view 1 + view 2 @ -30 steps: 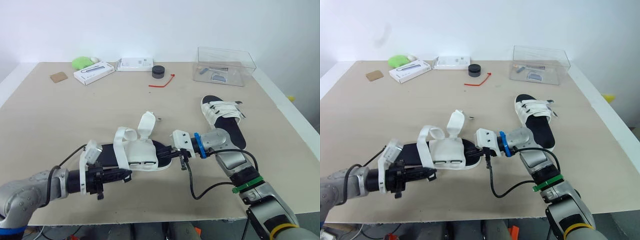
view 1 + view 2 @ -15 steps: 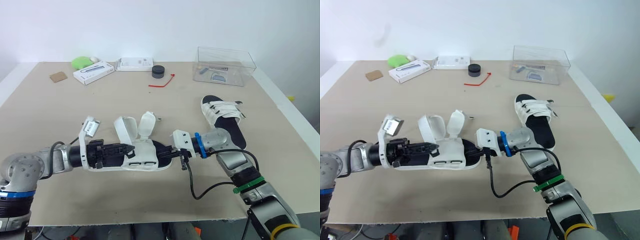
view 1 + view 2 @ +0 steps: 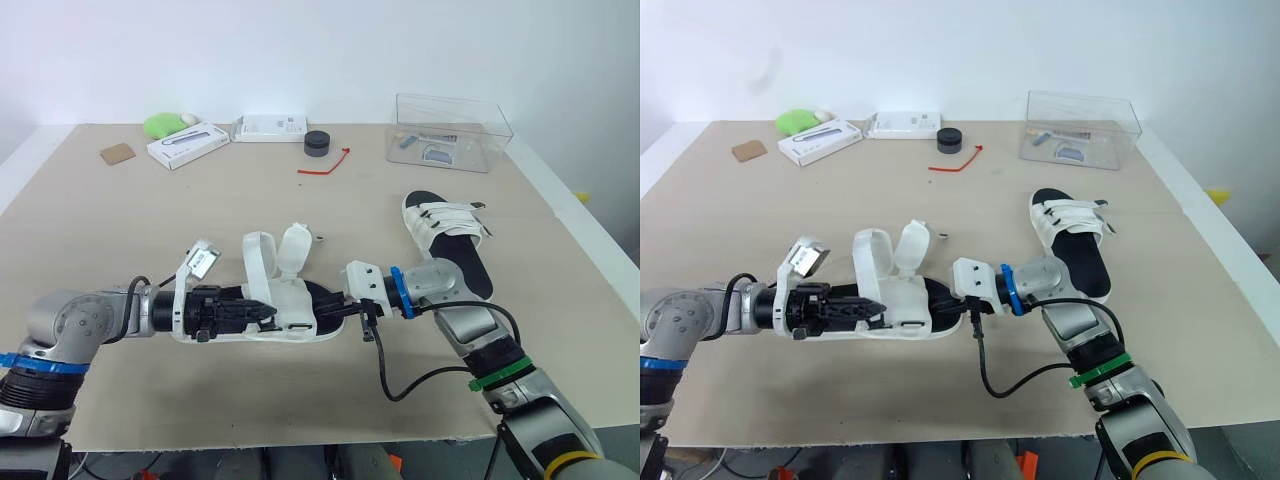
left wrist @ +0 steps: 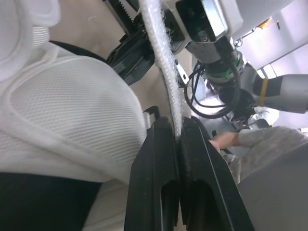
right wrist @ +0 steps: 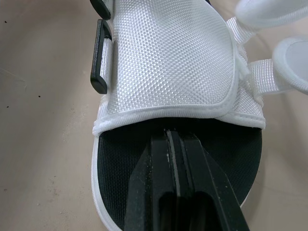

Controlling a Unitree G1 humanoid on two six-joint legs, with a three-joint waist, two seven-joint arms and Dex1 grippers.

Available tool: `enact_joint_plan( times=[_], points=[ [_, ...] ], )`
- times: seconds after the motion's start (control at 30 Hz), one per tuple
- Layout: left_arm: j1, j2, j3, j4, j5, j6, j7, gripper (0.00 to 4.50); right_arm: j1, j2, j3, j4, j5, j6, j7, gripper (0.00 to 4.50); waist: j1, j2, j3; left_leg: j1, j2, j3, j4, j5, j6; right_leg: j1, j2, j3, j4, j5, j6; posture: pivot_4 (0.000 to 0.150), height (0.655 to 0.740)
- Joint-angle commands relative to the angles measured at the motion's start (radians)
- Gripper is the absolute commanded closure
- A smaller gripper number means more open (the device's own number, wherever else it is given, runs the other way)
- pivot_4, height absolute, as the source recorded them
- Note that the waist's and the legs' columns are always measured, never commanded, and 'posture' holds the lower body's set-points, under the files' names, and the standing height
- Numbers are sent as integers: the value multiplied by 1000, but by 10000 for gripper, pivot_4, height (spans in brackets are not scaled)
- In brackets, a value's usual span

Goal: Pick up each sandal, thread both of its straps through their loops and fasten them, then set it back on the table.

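Sandal (image 3: 292, 318) work is at the strap-threading step, as judged from the grips. The nearer sandal lies between the two hands, low on the desk (image 3: 150, 225). The left hand (image 3: 262, 312) pinches the white strap (image 3: 258, 262) narrowly, and the strap arches up just beyond its fingertips. The right hand (image 3: 336, 302) rests shut on the black insole at the opposite end. Black loops (image 5: 100, 67) sit on the side of the upper, not yet threaded. Risks: the thin strap may slip from the pinch under a sideways pull, and a hard tug could drag the sole out from under the right hand. Beyond the right hand lies the second sandal (image 3: 448, 238), well apart.
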Motion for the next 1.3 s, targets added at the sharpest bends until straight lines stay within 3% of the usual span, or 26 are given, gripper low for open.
enact_joint_plan(
  times=[0.03, 0.93, 1.3],
  points=[
    [-25, 1, -4, 11, 52, -27, -19, 44505, 5, -15, -7, -12, -11, 7, -5, 45000, 0, 0, 0, 0, 0, 0, 0, 0, 0, 0, 0, 0, 0, 0, 0, 1500, 7400],
    [-72, -11, -44, -27, 114, 21, -136, 44505, 8, -14, -1, -8, -15, -3, -8, 45000, 0, 0, 0, -1, 0, -1, 0, 0, 0, 0, 0, 0, 0, 0, 0, 1500, 7400],
    [-131, -37, 0, 78, 149, -13, -126, 44505, 7, -24, -3, -5, -14, -4, -2, 45000, 0, 0, 0, -1, 0, -2, 0, 0, 0, 0, 0, 0, 0, 0, 1, 1500, 7400]
  ],
)
